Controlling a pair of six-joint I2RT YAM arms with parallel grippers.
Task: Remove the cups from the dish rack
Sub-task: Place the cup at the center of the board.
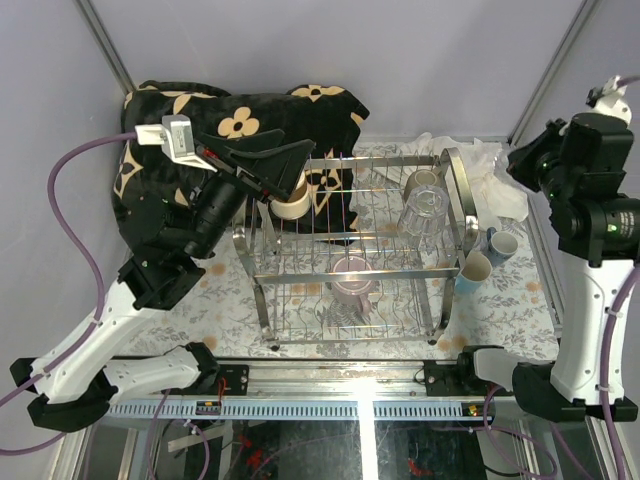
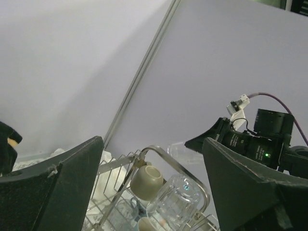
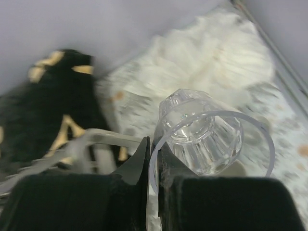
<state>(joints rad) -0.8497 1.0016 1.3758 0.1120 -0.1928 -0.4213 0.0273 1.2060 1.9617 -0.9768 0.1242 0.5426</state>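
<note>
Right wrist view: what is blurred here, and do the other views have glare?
Right wrist: the clear glass is fairly sharp, the background smeared. Top external: the dish rack wires glint brightly. Left wrist: sharp, even light, little glare.

Robot test cell, plain grey panel walls (image 1: pixel 300 40), aluminium frame posts (image 1: pixel 106 45), floral tablecloth (image 1: pixel 510 300)

The dish rack (image 1: pixel 350 270) is shiny chrome wire, smooth and reflecting; the clear glass (image 3: pixel 199 134) is transparent, faceted and glossy; the cream cup (image 1: pixel 292 203) at 10 o'clock of the rack looks matt; the black cloth (image 1: pixel 200 110) at 11 o'clock looks soft and plush; the tabletop (image 1: pixel 510 300) carries a matt, flowered cover.
</note>
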